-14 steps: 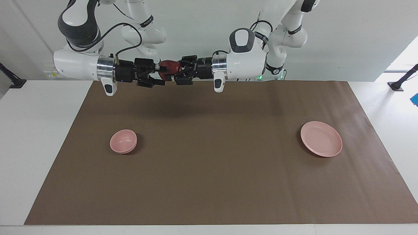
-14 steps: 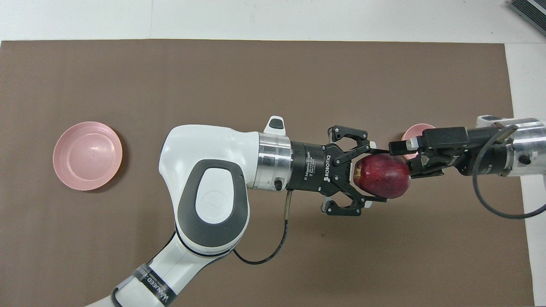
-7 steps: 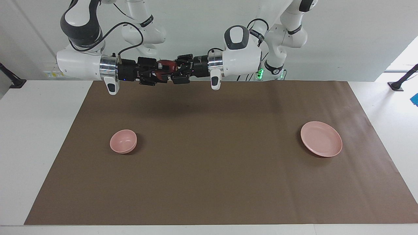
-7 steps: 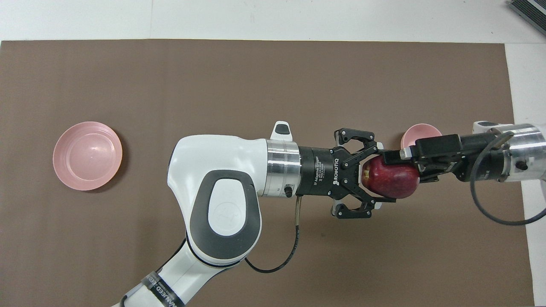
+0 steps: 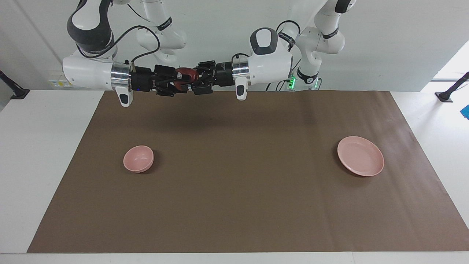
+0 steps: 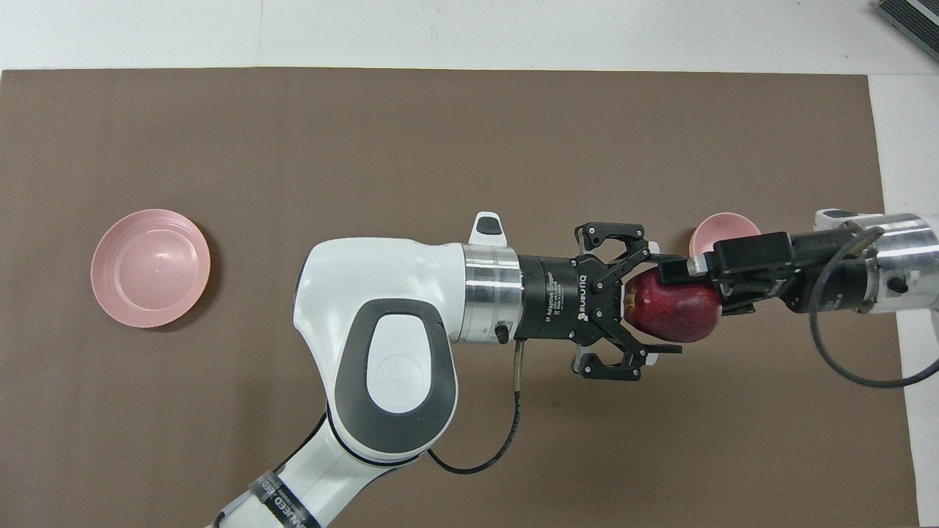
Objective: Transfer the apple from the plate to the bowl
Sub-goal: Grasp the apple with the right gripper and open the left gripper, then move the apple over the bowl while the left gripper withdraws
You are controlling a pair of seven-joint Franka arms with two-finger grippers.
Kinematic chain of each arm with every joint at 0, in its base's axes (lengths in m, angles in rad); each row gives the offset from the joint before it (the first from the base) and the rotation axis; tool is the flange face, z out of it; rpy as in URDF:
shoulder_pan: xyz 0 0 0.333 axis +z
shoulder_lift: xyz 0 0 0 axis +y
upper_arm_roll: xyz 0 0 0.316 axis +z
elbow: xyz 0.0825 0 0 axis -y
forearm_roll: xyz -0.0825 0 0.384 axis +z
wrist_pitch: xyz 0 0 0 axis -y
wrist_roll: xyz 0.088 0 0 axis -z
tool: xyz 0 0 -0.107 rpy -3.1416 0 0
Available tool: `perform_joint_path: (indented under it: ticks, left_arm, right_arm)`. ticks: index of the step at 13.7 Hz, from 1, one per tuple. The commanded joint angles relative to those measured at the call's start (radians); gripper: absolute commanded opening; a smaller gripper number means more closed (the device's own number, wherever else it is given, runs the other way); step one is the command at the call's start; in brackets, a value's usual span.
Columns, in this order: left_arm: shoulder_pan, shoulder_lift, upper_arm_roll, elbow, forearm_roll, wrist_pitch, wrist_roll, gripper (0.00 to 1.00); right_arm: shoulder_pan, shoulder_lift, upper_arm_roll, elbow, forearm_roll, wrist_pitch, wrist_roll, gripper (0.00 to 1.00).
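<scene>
The dark red apple [image 5: 184, 77] [image 6: 671, 312] hangs high in the air between both grippers, over the part of the mat nearest the robots. My left gripper [image 5: 191, 79] [image 6: 655, 304] has a finger along each side of it. My right gripper [image 5: 179, 81] [image 6: 681, 293] comes in from the other end and is closed on it from above and below. The pale pink bowl [image 5: 138, 158] [image 6: 722, 224] stands empty toward the right arm's end, partly covered by the right gripper in the overhead view. The wide pink plate [image 5: 360, 156] [image 6: 150, 268] lies empty toward the left arm's end.
A brown mat [image 5: 234, 190] covers most of the white table [image 5: 40, 154]. Only the bowl and the plate stand on it.
The right gripper has slid further onto the apple and closed on it. Both grippers and the apple have stayed at about the same height. The left gripper's fingers have spread slightly.
</scene>
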Motion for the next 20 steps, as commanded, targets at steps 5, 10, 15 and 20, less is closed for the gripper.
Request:
perform_joint_path:
  ticks: [5,10,15,20]
  left_arm:
    - [-0.012,-0.010,0.011,-0.006,-0.002,0.024,-0.013,1.00]
    - [0.075,-0.026,0.020,-0.042,0.120,-0.009,-0.032,1.00]
    - [0.151,-0.025,0.022,-0.053,0.410,-0.030,-0.033,1.00]
    - [0.244,-0.014,0.036,-0.047,0.735,-0.146,-0.032,1.00]
  right_arm:
    - [-0.009,-0.011,0.003,-0.002,-0.065,-0.010,0.005,0.00]
    - [-0.039,0.003,0.003,0.024,-0.315,-0.013,-0.142,0.00]
    - [-0.082,0.060,0.002,0.116,-0.609,0.013,-0.276,0.00]
    - [-0.026,0.091,0.016,0.133,-0.947,0.244,-0.357,0.00]
